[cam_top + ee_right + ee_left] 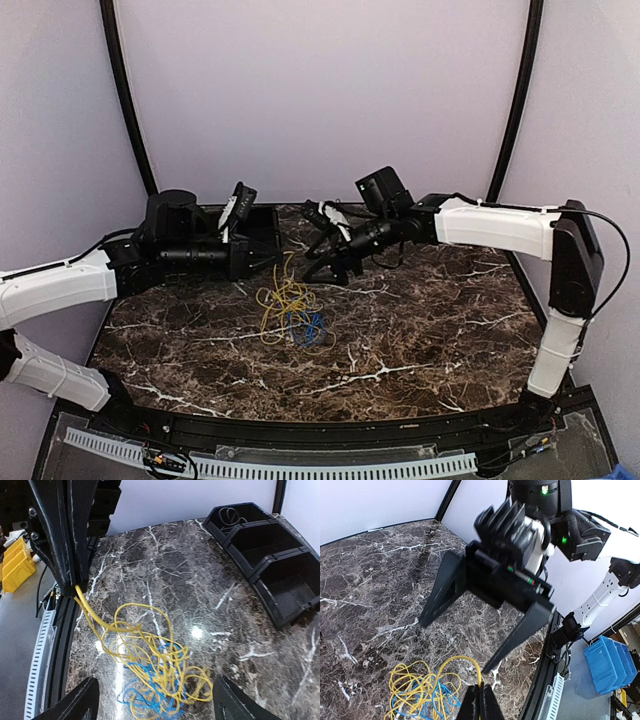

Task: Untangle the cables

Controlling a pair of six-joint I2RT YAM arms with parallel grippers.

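Marble counter [430, 320], your left fingers [472, 707] clamped on yellow cord [155, 665], right fingers [442, 590] spread empty; probably grab blue cord [150, 702] next.

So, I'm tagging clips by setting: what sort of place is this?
Probably a robotics lab cell: a dark marble-patterned table enclosed by pale panels, black plastic storage bins on it, a blue plastic crate alongside.

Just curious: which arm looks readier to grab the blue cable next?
Likely the right. The right gripper hangs open above the blue cable, while the left gripper is shut on the yellow cable.
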